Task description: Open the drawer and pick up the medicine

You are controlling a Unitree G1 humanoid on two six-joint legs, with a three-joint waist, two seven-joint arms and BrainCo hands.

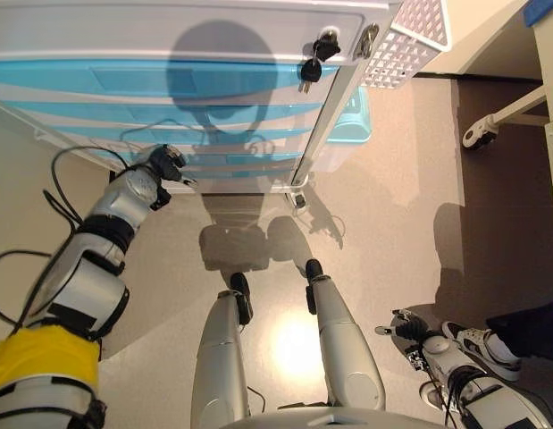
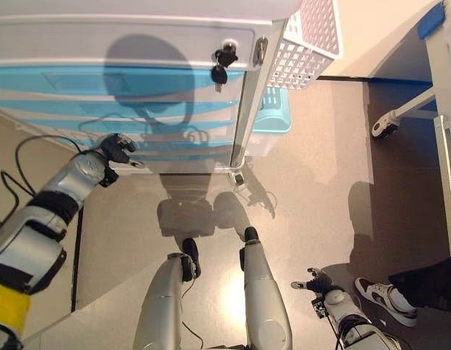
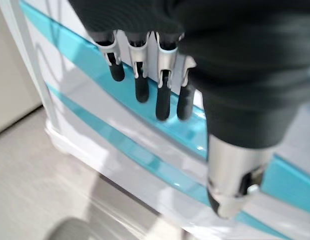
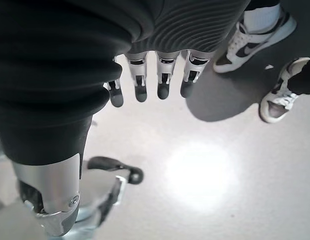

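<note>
A white cabinet (image 1: 213, 27) with several translucent blue drawers (image 1: 124, 85) stands in front of me, all drawers pushed in. My left hand (image 1: 164, 164) reaches its lower drawers from the left. In the left wrist view its fingers (image 3: 141, 82) hang straight just in front of a blue drawer front (image 3: 59, 47), holding nothing; I cannot tell whether they touch it. My right hand (image 1: 406, 326) hangs low at the right over the floor, fingers (image 4: 163, 82) relaxed and empty. No medicine shows in any view.
Keys (image 1: 316, 54) hang from a lock at the cabinet's top right. A white perforated basket (image 1: 410, 40) sits beside it. A furniture leg on a caster (image 1: 480, 134) stands at the right. A person's shoes (image 1: 477, 344) are near my right hand.
</note>
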